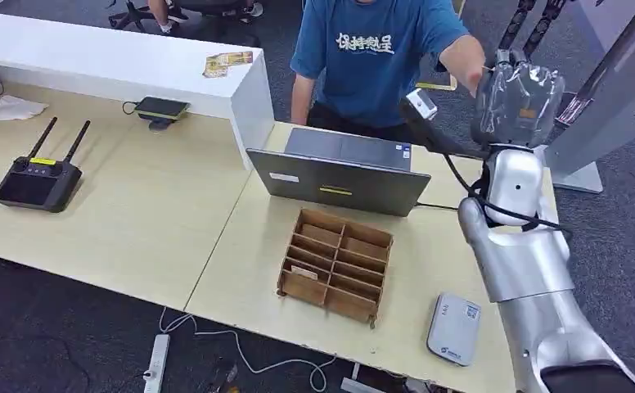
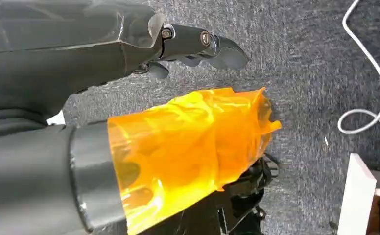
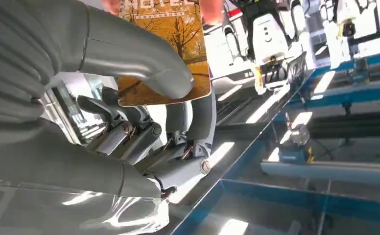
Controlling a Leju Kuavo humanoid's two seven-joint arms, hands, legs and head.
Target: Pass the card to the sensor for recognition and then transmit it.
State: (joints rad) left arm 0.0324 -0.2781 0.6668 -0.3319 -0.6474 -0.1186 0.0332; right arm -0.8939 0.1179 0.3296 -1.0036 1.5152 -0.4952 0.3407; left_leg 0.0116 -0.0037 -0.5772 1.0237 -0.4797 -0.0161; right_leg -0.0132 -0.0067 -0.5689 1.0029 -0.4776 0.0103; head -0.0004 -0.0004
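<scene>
**Clearance around the raised right hand**

The right hand [image 1: 517, 97] is raised beyond the table's far edge. A person's forearm [image 1: 464, 59] meets it from the front-left. Below-left stand a laptop [image 1: 339, 172] and wooden organizer [image 1: 335, 264]; a white panel [image 1: 617, 98] flanks its right.

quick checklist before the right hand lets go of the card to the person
1. Card held by the right hand: ok, the thumb presses on it in the right wrist view.
2. Person's fingers on the card's far edge: ok, they touch it there; firmness of their hold cannot tell.
3. Right hand raised to the person behind the laptop: ok.
4. Card already passed over the sensor: cannot tell.
5. Left hand out of the way: ok, it hangs over the floor holding nothing.
</scene>
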